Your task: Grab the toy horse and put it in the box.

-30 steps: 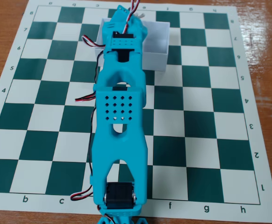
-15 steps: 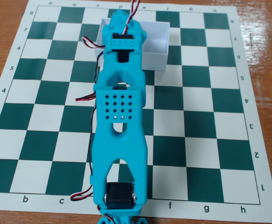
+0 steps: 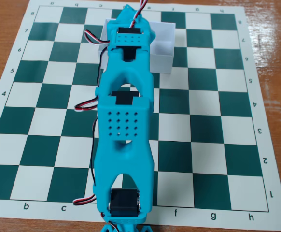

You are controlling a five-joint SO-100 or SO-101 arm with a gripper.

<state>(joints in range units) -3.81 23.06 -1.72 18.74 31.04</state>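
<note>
Fixed view: my arm [image 3: 125, 121] stretches across chessboard [image 3: 203, 121] toward box [image 3: 162, 48], hiding my pincer; cannot tell if clenched. Toy horse unseen, perhaps carried for drop.

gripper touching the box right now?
Cannot tell. In the fixed view the cyan arm stretches over the white box and hides its own gripper, so neither contact nor a gap shows. The toy horse is not visible either.

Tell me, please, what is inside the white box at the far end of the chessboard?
The part of the box that shows right of the blue arm looks bare white. The arm covers the rest, so neither a horse nor the tool can be seen.
</note>
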